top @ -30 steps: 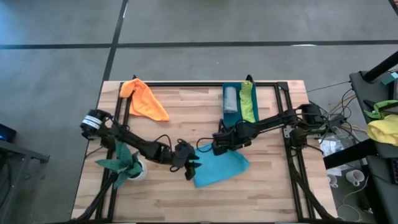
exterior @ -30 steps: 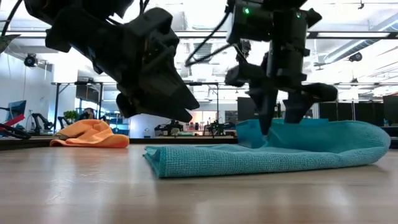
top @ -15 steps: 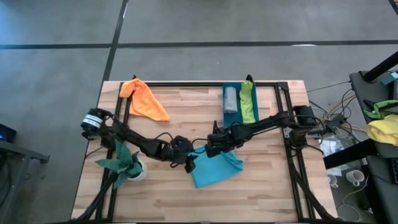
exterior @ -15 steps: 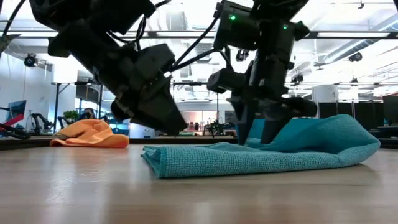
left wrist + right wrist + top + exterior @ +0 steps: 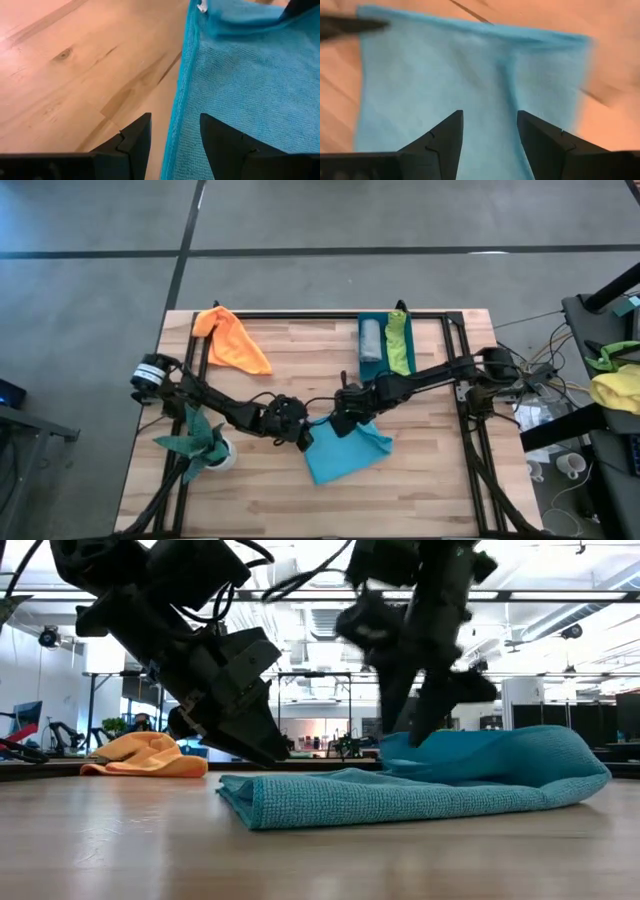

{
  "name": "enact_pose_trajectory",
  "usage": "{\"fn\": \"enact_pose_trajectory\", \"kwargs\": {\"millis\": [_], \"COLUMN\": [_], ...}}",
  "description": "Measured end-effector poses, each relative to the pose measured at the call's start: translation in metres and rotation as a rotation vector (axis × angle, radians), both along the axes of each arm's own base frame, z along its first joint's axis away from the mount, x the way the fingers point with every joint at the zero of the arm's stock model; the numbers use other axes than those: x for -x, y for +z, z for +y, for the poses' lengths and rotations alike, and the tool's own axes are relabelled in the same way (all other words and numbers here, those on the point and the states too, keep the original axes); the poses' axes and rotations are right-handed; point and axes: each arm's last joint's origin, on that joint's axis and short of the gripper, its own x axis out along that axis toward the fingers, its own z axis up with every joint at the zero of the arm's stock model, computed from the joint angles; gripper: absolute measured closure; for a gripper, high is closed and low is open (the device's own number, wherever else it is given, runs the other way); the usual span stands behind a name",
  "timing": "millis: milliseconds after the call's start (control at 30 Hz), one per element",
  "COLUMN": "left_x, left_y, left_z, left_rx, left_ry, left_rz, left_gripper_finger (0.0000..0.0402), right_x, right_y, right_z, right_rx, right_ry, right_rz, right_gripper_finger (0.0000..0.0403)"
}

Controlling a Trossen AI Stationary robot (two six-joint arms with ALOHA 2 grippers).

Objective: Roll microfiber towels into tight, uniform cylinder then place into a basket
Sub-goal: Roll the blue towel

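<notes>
A turquoise towel (image 5: 347, 452) lies flat on the wooden table, its far part humped into a soft fold (image 5: 470, 750). My left gripper (image 5: 172, 120) is open and slants down at the towel's left edge (image 5: 176, 107), with one finger over bare wood and the other over the cloth. My right gripper (image 5: 489, 115) is open and points down over the towel's far left part. An orange towel (image 5: 232, 340) lies crumpled at the far left. The basket (image 5: 364, 358) at the far edge holds a grey roll (image 5: 370, 338) and a lime green towel (image 5: 400, 345). My left gripper stands astride the towel's left edge (image 5: 172, 145), slanting down from the table's left; whether a finger touches the cloth I cannot tell. My right gripper hangs over the towel from above; the humped fold (image 5: 405, 750) hides its fingertips, so I cannot tell whether they touch.
A dark green plant in a white pot (image 5: 205, 445) stands by the left arm near the table's left edge. A black frame (image 5: 455, 320) runs round the table. Bare wood (image 5: 260, 500) lies along the near edge and between the orange towel and the basket.
My right gripper has slid toward the table's left with its fingertips on the towel, dragging the right part along so that it humps up. It has then risen and rolled. My left gripper has tipped down and closed in on the towel's left edge.
</notes>
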Motion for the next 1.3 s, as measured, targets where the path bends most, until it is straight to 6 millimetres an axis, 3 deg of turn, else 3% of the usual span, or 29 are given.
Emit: {"fn": "enact_pose_trajectory", "kwargs": {"millis": [100,267,433,600,767,933,1167,1300], "left_x": [0.0,0.0,0.0,0.0,0.004,0.004,0.005,0.005], "left_y": [0.0,0.0,0.0,0.0,-0.004,-0.004,-0.005,-0.005], "left_z": [0.0,0.0,0.0,-0.001,-0.001,-0.001,-0.002,-0.004], "left_rx": [0.0,0.0,0.001,0.015,0.014,0.011,0.025,0.028], "left_ry": [0.0,0.0,0.0,-0.021,-0.031,-0.031,-0.043,-0.054], "left_rz": [0.0,-0.001,-0.002,0.006,0.06,0.062,0.074,0.076], "left_gripper_finger": [0.0249,0.0249,0.0249,0.0249,0.0249,0.0249,0.0249,0.0249], "right_x": [0.03,0.085,0.137,0.161,0.163,0.151,0.141,0.141], "right_y": [0.02,0.029,0.012,-0.018,-0.047,-0.053,-0.063,-0.061], "right_z": [0.009,0.029,0.044,0.053,0.054,0.061,0.066,0.064], "right_rx": [0.055,0.052,-0.004,-0.123,-0.188,-0.202,-0.186,-0.167], "right_ry": [0.075,0.159,0.111,-0.188,-0.343,-0.398,-0.584,-0.624], "right_rz": [0.096,0.117,0.067,-0.017,-0.032,-0.017,0.036,0.039], "right_gripper_finger": [0.022,0.0214,0.0205,0.0199,0.0181,0.018,0.0204,0.0239]}}
